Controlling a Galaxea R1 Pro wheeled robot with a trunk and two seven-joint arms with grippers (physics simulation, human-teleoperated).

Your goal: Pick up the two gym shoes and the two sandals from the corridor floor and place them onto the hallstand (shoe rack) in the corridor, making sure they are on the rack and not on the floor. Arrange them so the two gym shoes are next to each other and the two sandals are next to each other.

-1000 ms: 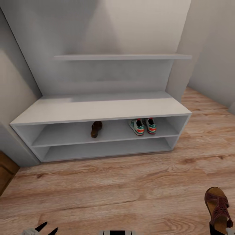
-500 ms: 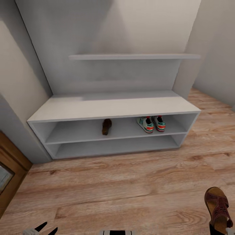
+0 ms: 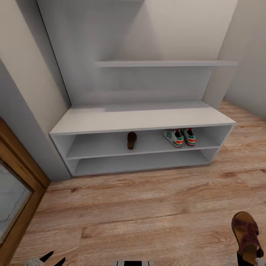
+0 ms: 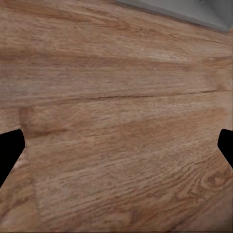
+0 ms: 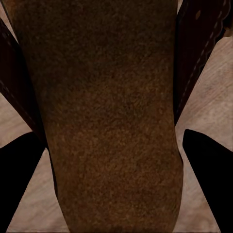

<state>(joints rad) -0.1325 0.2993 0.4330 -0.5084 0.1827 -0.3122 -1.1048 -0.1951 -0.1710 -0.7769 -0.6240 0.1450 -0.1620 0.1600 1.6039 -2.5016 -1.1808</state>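
The pale grey hallstand stands against the far wall. On its upper open shelf lie one dark brown sandal near the middle and the two gym shoes side by side toward the right. At the lower right of the head view, the second sandal hangs above the corridor floor. My right gripper is shut on this sandal, whose tan insole sits between the dark fingers. My left gripper is open, its fingers wide apart over bare planks.
A brown wooden door frame with a pale panel runs along the left edge, beside a grey wall corner. A long wall shelf hangs above the bench. Open wood floor lies between me and the rack.
The whole head picture has shifted, so the camera has moved: the hallstand now sits further right and the door frame has come into view at left. Both grippers keep their places in the picture.
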